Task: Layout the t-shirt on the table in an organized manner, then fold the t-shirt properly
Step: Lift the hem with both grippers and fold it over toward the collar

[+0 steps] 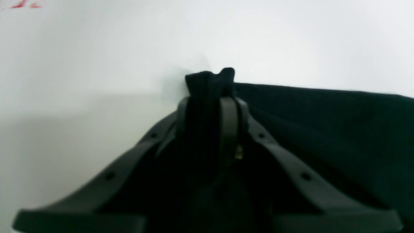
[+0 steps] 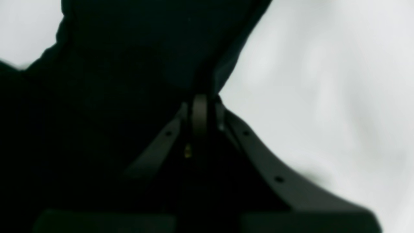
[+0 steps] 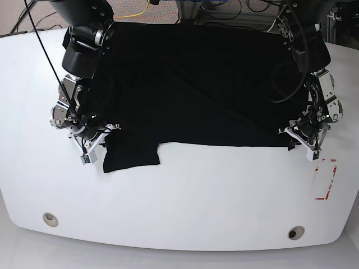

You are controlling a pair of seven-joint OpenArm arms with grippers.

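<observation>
The black t-shirt point(image 3: 190, 84) lies spread across the far half of the white table point(image 3: 190, 196), one sleeve point(image 3: 130, 154) hanging toward the front at the left. On the base view's right, my left gripper point(image 3: 291, 136) is shut on the shirt's front corner. In the left wrist view a small bunch of cloth point(image 1: 210, 81) pokes out beyond that gripper's point(image 1: 208, 103) closed fingers. On the base view's left, my right gripper point(image 3: 108, 132) is shut on the shirt's edge beside the sleeve. The right wrist view shows dark fabric point(image 2: 129, 48) pinched at the fingertips point(image 2: 200, 110).
A red tape rectangle point(image 3: 325, 179) marks the table at the front right, just below my left gripper. Two metal-ringed holes point(image 3: 50, 218) point(image 3: 295, 232) sit near the front edge. Cables point(image 3: 235, 8) lie beyond the far edge.
</observation>
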